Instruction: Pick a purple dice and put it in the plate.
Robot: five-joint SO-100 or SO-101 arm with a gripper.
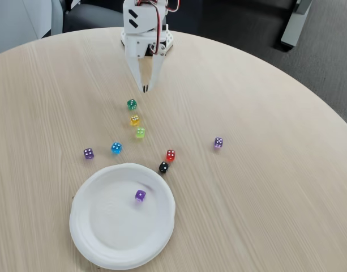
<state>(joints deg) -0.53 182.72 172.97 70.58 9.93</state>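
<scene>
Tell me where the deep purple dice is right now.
In the fixed view, the purple dice lies inside the plate, right of its centre, below the black die.

The arm (146, 28) is built of white plastic segments with black gaps and recesses showing between them. Red and dark cables loop near its top. Two long, pale jaws taper from the blocky white body down to narrow dark tips.
</scene>
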